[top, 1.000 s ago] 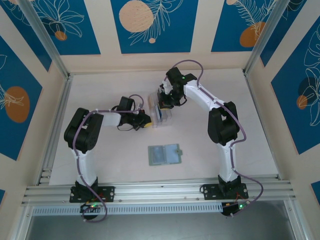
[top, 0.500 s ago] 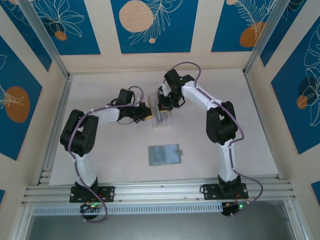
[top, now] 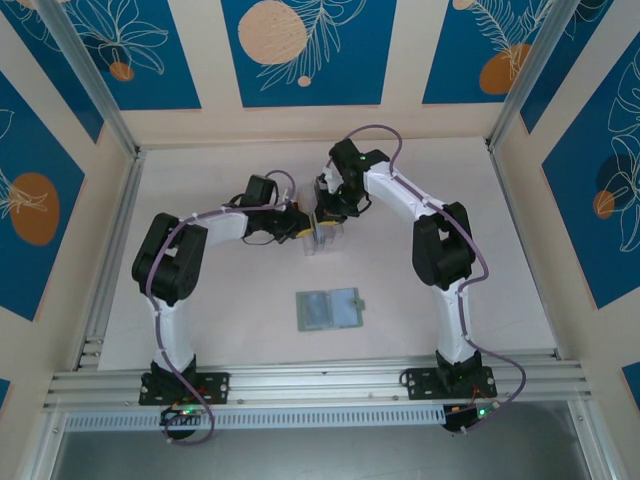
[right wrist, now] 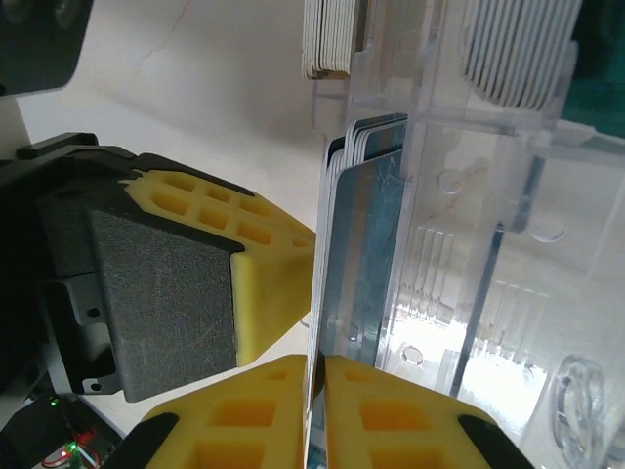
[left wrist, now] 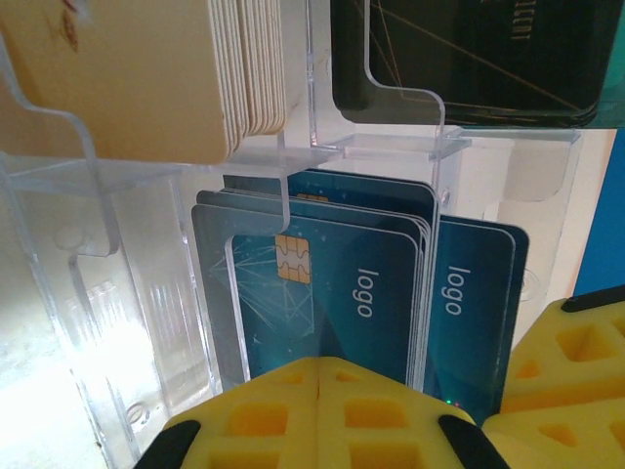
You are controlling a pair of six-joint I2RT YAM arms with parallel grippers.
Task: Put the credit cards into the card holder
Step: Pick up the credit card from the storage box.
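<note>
Several blue credit cards (left wrist: 332, 293) standing upright and packed close in the lower pocket of a clear rack (top: 322, 238), at the middle of the top view. Thick stack of cream cards (left wrist: 146, 78) in the pocket at upper left of the left wrist view. Card holder (top: 330, 309) lying open and flat on the table (top: 480, 280), below the rack in the top view and well apart from it.

Right gripper (right wrist: 317, 386) slightly open around the thin edge of one blue card (right wrist: 322, 283) at the outside of the stack, pads nearly together at the bottom of the right wrist view. Left gripper (left wrist: 320, 391) closed, pads together with nothing between, just in front of the rack, probably to steady it.

Very light, thin and stiff, with a little spring. Smooth, slippery plastic, easy to slide out from the foam pads or to drag a neighbour along. Not fragile, but easy to bend if pulled at an angle against the rack wall. Best to hold by the free short edge, pads flat on both faces, deep enough not to pivot, and to pull straight along the slot. Rack probably light too, likely to tip or shift without support.
</note>
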